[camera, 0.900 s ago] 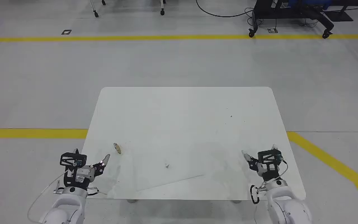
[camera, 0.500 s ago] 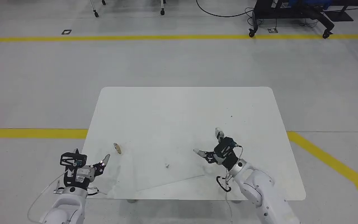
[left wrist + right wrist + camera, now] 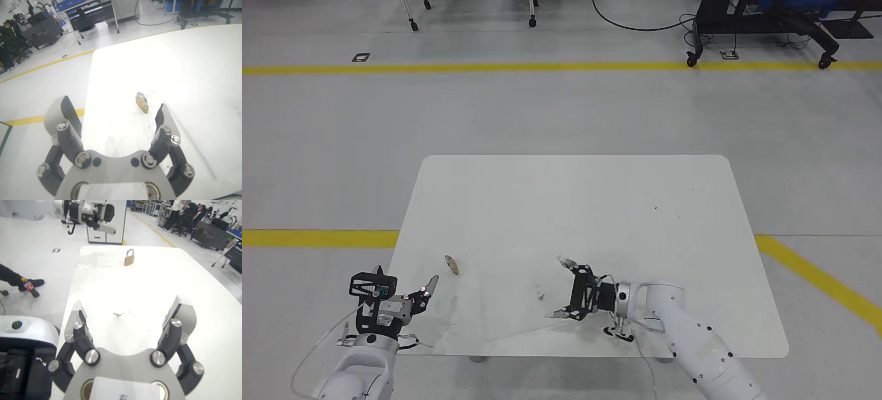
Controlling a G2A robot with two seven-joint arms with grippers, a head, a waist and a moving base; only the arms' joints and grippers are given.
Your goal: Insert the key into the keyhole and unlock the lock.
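My right gripper [image 3: 128, 304], jaws spread wide and empty, hangs just beside the small key [image 3: 117, 314] on the white table [image 3: 572, 190]. The brass padlock [image 3: 129, 258] sits well apart from the key. Beyond it is my left gripper [image 3: 113, 106], likewise spread.
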